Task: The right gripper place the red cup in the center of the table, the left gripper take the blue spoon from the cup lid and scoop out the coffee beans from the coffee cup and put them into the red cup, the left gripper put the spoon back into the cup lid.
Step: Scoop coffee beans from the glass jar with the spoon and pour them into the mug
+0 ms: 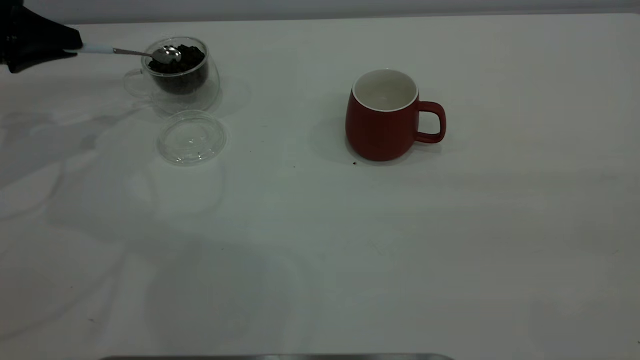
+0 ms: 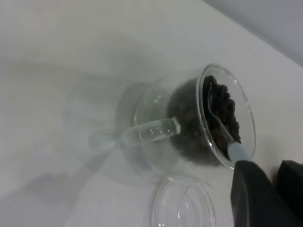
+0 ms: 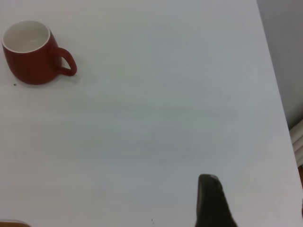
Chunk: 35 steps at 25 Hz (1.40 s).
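The clear coffee cup (image 1: 200,92) (image 2: 156,109) stands at the table's far left, holding a heap of dark coffee beans (image 1: 182,62) (image 2: 225,106). My left gripper (image 1: 70,49) (image 2: 266,165) is just left of it, shut on the pale handle of the blue spoon (image 1: 130,52) (image 2: 222,127). The spoon's metal bowl rests on the beans inside the cup. In front of the cup the glass cup lid (image 1: 191,138) (image 2: 182,205) lies flat with nothing on it. The red cup (image 1: 382,127) (image 3: 31,64) stands upright near the table's (image 1: 320,250) middle, handle to the right, its white inside bare. My right gripper (image 3: 255,191) hangs open, far from the red cup.
A tiny dark speck (image 1: 354,163) lies by the red cup's base. A grey strip (image 1: 275,357) runs along the front edge of the exterior view. The table's side edge (image 3: 279,94) shows in the right wrist view.
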### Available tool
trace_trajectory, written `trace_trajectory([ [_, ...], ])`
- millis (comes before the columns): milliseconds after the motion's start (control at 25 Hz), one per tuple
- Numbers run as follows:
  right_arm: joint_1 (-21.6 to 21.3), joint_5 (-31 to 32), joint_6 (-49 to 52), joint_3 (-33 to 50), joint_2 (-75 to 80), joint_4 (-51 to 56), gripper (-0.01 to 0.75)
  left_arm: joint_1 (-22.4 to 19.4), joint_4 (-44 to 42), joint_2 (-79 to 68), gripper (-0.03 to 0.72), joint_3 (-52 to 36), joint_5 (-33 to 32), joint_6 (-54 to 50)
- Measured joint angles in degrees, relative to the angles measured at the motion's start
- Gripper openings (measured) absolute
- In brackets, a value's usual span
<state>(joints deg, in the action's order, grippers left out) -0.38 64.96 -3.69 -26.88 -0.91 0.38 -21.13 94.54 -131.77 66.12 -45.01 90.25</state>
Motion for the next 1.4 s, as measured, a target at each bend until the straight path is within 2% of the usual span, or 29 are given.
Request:
trace_trajectory([
  [400,0.0,0.0,0.0,0.0,0.0,0.0,0.479,0.5,0.2,-0.8,0.123,0.0,-0.5,-1.9],
  [1400,0.0,0.0,0.0,0.0,0.0,0.0,0.479,0.5,0.1,-0.8,0.122,0.0,-0.5,-26.4],
])
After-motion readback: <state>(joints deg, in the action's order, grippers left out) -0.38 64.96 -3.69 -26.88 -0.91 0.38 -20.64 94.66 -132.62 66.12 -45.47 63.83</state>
